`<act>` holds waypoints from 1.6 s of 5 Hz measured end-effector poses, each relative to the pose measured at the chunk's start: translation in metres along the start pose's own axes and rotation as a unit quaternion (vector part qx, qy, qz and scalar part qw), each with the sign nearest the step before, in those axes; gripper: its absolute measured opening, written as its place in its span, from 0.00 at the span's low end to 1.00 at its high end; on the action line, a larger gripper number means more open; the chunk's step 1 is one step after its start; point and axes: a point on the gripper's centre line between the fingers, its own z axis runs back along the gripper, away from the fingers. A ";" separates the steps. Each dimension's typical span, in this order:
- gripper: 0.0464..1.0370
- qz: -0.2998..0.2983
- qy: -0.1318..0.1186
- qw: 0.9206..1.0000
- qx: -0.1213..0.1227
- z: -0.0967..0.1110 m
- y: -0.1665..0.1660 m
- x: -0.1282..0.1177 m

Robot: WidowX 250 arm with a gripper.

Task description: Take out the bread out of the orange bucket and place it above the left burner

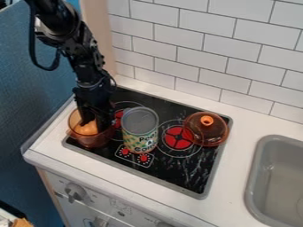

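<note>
Though inside the orange bucket (93, 141), bread (89, 128) at the lower end of the tool (96, 120), grip unclear.

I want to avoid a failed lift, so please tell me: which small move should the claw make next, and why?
Probably the claw should settle slightly lower and secure the bread before lifting, because it reaches inside the orange bucket, right at the bread, which lies low within the walls.
</note>
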 end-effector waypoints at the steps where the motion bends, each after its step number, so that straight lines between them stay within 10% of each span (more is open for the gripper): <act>1: 0.56 -0.001 -0.002 1.000 -0.001 0.000 0.001 0.000; 6: 0.56 0.011 -0.098 0.995 -0.017 0.071 0.006 -0.002; 8: 0.56 -0.040 -0.116 0.992 -0.026 0.071 -0.001 0.065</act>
